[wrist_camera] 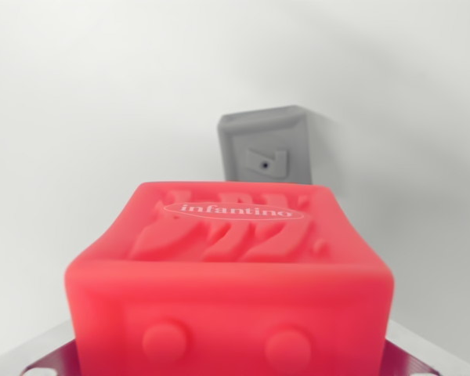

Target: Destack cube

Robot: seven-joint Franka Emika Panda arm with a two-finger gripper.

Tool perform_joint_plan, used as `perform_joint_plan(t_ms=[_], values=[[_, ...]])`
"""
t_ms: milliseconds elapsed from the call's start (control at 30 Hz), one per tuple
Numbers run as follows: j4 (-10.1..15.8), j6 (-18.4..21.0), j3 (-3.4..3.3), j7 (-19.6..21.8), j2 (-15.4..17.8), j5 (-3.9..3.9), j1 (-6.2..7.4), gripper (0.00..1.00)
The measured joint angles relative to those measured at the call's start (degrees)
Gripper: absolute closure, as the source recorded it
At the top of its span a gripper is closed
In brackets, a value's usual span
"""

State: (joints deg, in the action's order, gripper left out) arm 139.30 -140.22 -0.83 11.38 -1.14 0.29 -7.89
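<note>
A red soft cube [227, 313] with a raised "infantino" logo on its top face fills the lower half of the wrist view, very close to the camera. My gripper [247, 235] is shut on it. One grey cube [262, 145] stands in the background, beyond the red cube. No third cube shows in this view.
A plain white surface [78, 117] lies blurred behind the cube. The metal edge of the gripper mount [51, 362] shows along the bottom corners.
</note>
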Motion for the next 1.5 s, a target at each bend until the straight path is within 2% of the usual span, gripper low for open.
perform_joint_plan(t_ms=[1500], values=[[6.04, -7.15, 1.33, 24.57, -1.10, -0.04, 3.89, 1.00]])
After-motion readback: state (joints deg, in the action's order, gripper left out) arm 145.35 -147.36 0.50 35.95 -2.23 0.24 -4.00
